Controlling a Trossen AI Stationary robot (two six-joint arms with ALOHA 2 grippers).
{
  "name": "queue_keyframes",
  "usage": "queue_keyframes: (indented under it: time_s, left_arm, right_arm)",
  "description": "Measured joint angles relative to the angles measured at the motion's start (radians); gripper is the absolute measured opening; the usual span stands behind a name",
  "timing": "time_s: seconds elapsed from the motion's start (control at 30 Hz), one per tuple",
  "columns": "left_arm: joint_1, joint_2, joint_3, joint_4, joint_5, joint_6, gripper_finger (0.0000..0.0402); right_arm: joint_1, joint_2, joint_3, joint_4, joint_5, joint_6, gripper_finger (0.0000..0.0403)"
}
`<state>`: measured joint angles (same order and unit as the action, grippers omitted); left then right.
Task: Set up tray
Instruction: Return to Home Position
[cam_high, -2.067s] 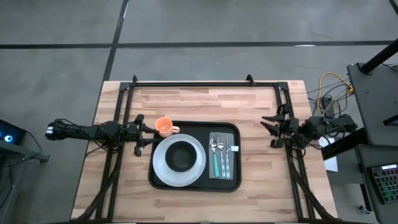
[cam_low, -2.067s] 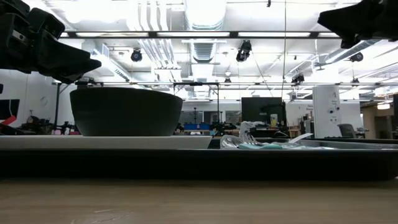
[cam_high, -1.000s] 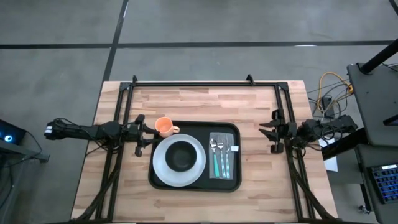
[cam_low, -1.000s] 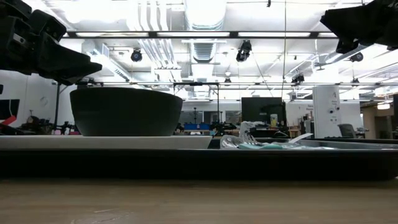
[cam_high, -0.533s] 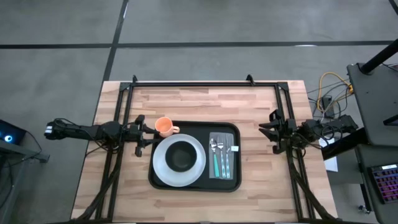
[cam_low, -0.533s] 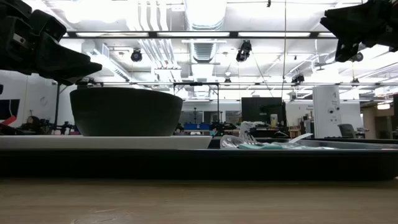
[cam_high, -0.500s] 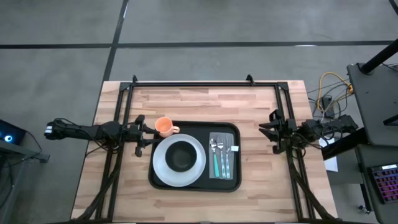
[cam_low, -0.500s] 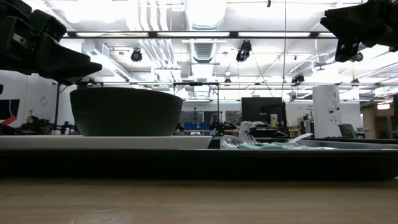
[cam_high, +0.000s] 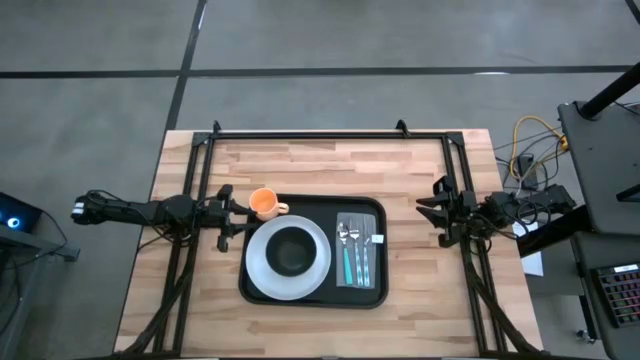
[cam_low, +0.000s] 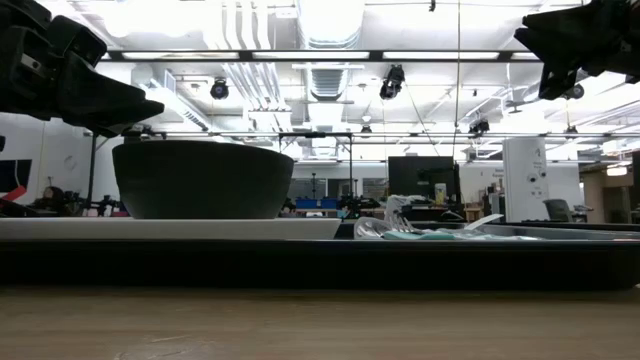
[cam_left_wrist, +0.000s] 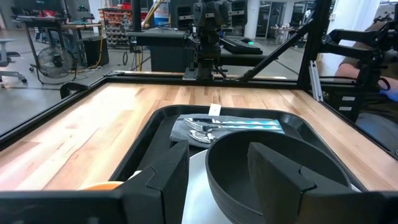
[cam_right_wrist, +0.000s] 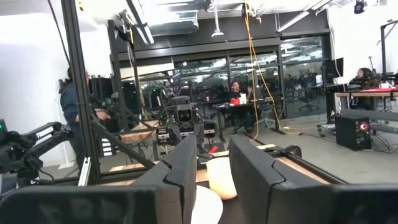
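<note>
The black tray lies flat on the middle of the wooden table. On its left half rests a white plate with a black bowl standing on it. On its right half a grey napkin carries the cutlery. An orange cup stands at the tray's far left corner. My left gripper hovers open just left of the plate, and the bowl shows beyond its fingers. My right gripper hovers open near the table's right edge, clear of the tray.
A black metal frame runs along the table's far edge and down both sides. Bare wood lies between the tray and the far edge, and more between the tray and the right gripper. In the low view the tray fills the width.
My right gripper has turned slightly, high near the table's right edge. The left arm and everything on the tray have stayed where they were.
</note>
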<state>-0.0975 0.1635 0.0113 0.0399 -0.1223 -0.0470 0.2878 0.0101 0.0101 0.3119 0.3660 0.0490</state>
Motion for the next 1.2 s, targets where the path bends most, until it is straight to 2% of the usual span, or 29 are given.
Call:
queue_keyframes:
  time_s: [0.33,0.9,1.2]
  left_arm:
    - [0.000,0.000,0.000,0.000,0.000,0.000,0.0146]
    - [0.000,0.000,0.000,0.000,0.000,0.000,0.0146]
    - [0.000,0.000,0.000,0.000,0.000,0.000,0.0146]
  right_arm:
    - [0.000,0.000,0.000,0.000,0.000,0.000,0.0068]
    - [0.000,-0.001,0.000,0.000,0.000,0.000,0.0086]
    - [0.000,-0.001,0.000,0.000,0.000,0.000,0.0074]
